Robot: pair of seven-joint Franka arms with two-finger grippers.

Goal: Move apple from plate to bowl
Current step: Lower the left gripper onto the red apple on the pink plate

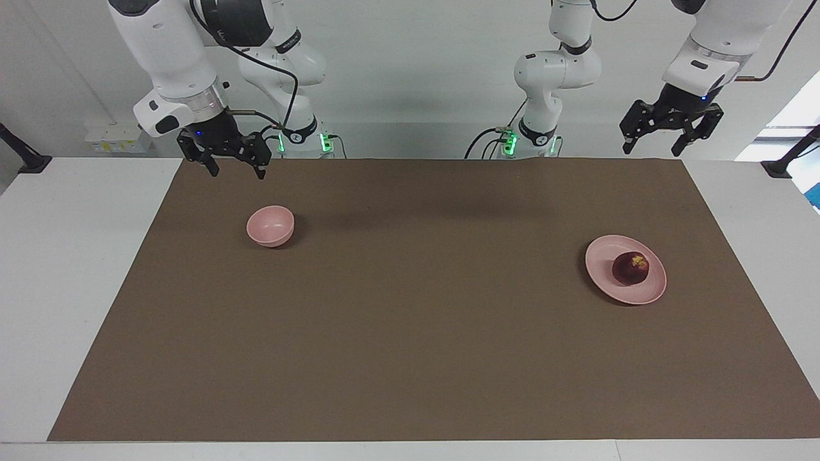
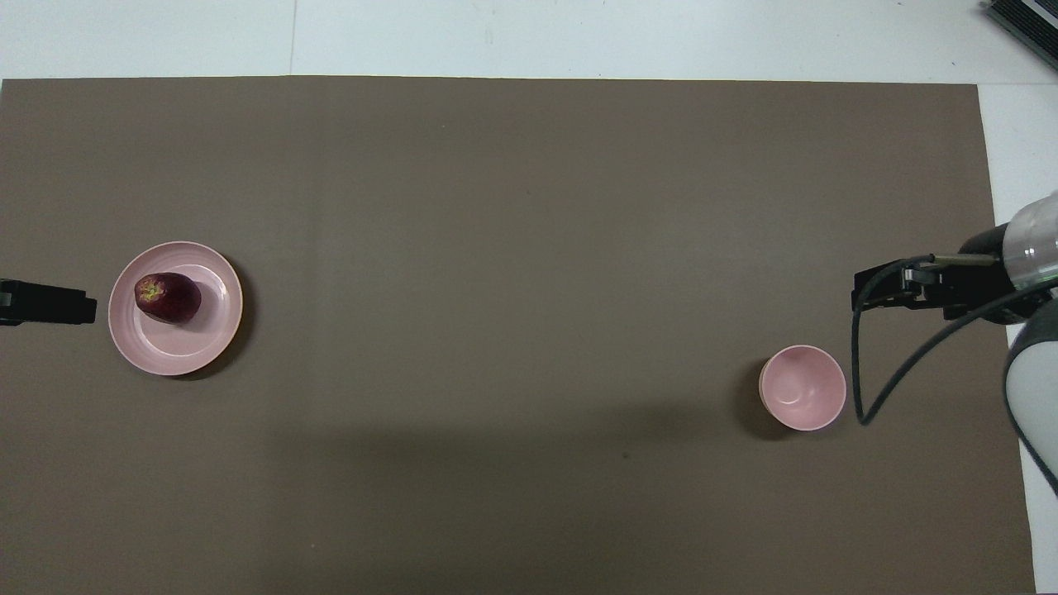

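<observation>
Two claws hang open and empty at the bench's robot edge. Left claw (image 1: 671, 133) should descend onto the apple (image 1: 631, 268), squeezing gently; right claw (image 1: 234, 161) moves toward the bowl.

Bench (image 1: 83, 269) carries a mat (image 1: 423, 320). Reading the overhead view as a clock face: plate (image 2: 194, 343) on the mat at 9 o'clock, toward the left arm's end. Apple (image 2: 168, 297) on the plate, off-centre toward 10 o'clock. Bowl (image 2: 803, 387) on the mat at about 4 o'clock, toward the right arm's end, slightly nearer the robots than the plate, well apart from it.
</observation>
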